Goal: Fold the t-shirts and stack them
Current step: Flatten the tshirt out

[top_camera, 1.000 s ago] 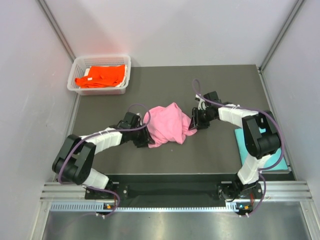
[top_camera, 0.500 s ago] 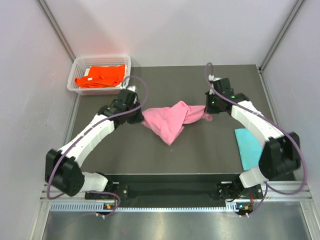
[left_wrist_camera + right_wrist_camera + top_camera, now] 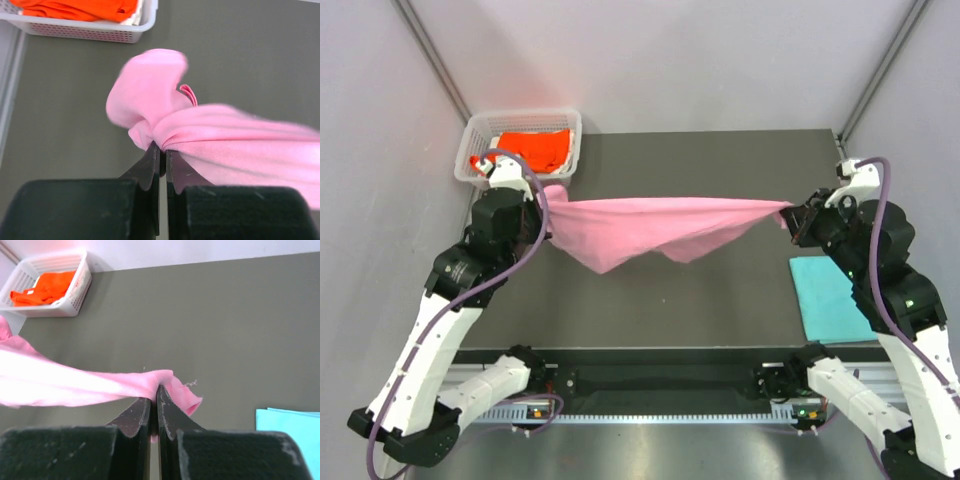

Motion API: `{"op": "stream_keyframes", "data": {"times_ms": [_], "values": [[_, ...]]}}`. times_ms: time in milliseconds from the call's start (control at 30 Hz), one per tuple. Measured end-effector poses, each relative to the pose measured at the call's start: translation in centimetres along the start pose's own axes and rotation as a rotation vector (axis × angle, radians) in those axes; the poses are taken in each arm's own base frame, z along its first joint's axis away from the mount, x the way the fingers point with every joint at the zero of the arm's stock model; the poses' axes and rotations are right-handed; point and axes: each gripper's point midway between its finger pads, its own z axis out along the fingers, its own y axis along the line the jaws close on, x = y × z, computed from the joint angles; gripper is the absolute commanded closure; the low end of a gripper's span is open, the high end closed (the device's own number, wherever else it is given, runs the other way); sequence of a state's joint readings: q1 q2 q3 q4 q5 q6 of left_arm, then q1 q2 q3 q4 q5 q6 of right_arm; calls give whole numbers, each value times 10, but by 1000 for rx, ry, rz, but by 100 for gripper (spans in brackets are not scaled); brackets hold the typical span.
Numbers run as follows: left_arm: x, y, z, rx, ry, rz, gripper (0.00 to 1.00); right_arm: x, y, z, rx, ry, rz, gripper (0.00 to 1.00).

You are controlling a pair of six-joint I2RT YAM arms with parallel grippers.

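Pink t-shirt held stretched between both arms above the worktop.

The left fingers [image 3: 156, 155] are pressed together on one bunched end of the light pink t-shirt [image 3: 650, 225], with a loose lobe of cloth curling out beyond their tips. The right fingers [image 3: 148, 402] are clamped on the opposite end, and a small tip of fabric pokes past them. Between the two grips the shirt's top edge runs taut and nearly level, while loose folds sag to a point left of the middle; whether they touch the dark worktop [image 3: 700, 160] cannot be told. At the far left corner, a white mesh basket [image 3: 470, 135] holds the bright orange t-shirt [image 3: 525, 148]. The teal t-shirt [image 3: 830, 295] lies flat at the worktop's right edge, just beside the right arm.
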State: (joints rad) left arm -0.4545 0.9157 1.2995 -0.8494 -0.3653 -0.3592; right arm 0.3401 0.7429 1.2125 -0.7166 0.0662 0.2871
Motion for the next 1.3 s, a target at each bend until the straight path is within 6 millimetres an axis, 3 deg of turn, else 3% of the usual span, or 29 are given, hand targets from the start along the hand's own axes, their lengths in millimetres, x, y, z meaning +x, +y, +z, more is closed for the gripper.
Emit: {"op": "stream_keyframes", "data": {"times_ms": [100, 200, 300, 367, 433, 467, 567, 667, 767, 800, 900, 967, 1067, 1133, 1200, 1300], "values": [[4, 3, 11, -36, 25, 32, 100, 10, 1, 4, -6, 46, 7, 100], [25, -1, 44, -82, 136, 99, 96, 28, -2, 16, 11, 122, 7, 100], [58, -3, 85, -143, 306, 193, 60, 58, -6, 29, 25, 225, 12, 100], [83, -2, 110, -189, 417, 242, 49, 76, -10, 36, 40, 294, 17, 100], [99, -1, 122, -216, 483, 264, 33, 90, -12, 48, 62, 357, 24, 98], [102, -1, 124, -224, 499, 262, 32, 97, -14, 56, 78, 390, 29, 97], [100, -4, 118, -223, 491, 205, 33, 123, -28, 84, 159, 521, 39, 97], [107, -11, 99, -171, 486, 95, 34, 153, -51, 114, 247, 644, 55, 90], [143, -9, 73, -116, 532, -21, 34, 173, -69, 122, 299, 721, 55, 62], [163, -7, 61, -101, 568, -62, 34, 176, -73, 123, 307, 734, 52, 42], [209, -4, 39, -64, 633, -183, 33, 177, -76, 122, 297, 746, 24, 24], [231, -3, 32, -46, 642, -262, 30, 177, -74, 121, 274, 751, 9, 22], [246, -6, 36, -29, 630, -354, 29, 179, -67, 117, 229, 745, 7, 24], [249, -10, 44, -26, 624, -389, 29, 187, -63, 106, 203, 756, 14, 32], [252, -12, 55, -38, 629, -401, 30, 197, -61, 96, 183, 769, 20, 47], [261, -14, 71, -57, 650, -399, 31, 211, -60, 89, 170, 803, 30, 52]]}}
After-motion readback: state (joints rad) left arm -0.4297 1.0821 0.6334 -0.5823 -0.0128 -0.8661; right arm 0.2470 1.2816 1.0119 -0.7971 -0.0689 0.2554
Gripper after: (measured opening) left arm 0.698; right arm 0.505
